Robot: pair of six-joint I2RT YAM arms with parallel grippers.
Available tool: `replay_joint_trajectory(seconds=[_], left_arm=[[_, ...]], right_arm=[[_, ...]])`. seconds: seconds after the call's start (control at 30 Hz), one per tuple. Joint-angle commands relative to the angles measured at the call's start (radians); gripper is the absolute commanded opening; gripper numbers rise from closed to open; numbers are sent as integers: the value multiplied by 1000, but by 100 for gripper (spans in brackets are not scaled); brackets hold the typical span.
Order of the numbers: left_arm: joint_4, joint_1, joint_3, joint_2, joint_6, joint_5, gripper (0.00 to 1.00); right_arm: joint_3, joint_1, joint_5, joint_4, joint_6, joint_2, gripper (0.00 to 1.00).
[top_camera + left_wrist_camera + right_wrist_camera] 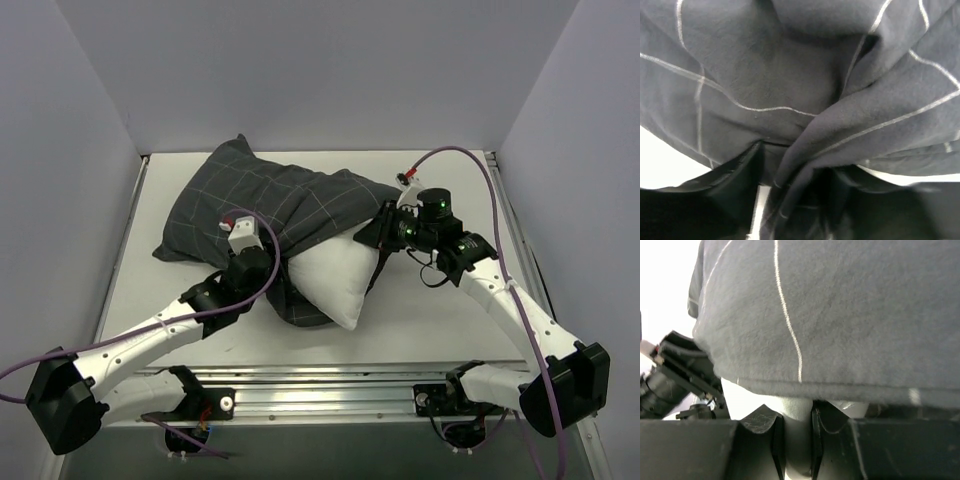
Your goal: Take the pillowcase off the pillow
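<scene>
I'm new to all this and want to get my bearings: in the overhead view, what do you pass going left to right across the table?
Slack end of the pillowcase → left gripper, open around the cloth → bare white pillow → right gripper, at the pillow's right edge.

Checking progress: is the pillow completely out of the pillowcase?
No, only one end of the pillow sticks out; the pillowcase covers the rest.

The pillow (335,280) lies at the middle of the table (430,320), with its near end protruding from the pillowcase (270,200), which extends behind and to the left. The left gripper (272,270) meets the pillowcase's near edge. The right gripper (385,228) meets the pillow's right side.
</scene>
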Motion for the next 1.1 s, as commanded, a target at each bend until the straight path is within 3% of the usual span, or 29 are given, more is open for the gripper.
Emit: replay_joint_trajectory(seconds=[0.0,0.03,0.07,0.13,0.23,0.63,0.87,1.07], left_arm=[[188,-58,-25,16,48,101,64],[200,-68,-22,-7,103,108,69],[252,-78,-14,-24,129,119,83],[266,-88,-2,-70,195,168,97],[234,-89,42,-111,273,250,94],[-252,-90,309,-171,464,475,94],[-278,-191,413,-135,473,366,96],[-275,-234,611,78,570,91,100]], right_arm=[[18,9,-54,130,44,-42,0],[16,13,-52,130,44,-39,0],[15,16,-50,128,36,-33,0],[15,18,-31,107,26,-31,0],[25,16,0,93,7,-33,0],[88,25,140,12,-25,-14,0],[125,67,198,26,21,27,0],[142,96,206,19,-1,43,0]])
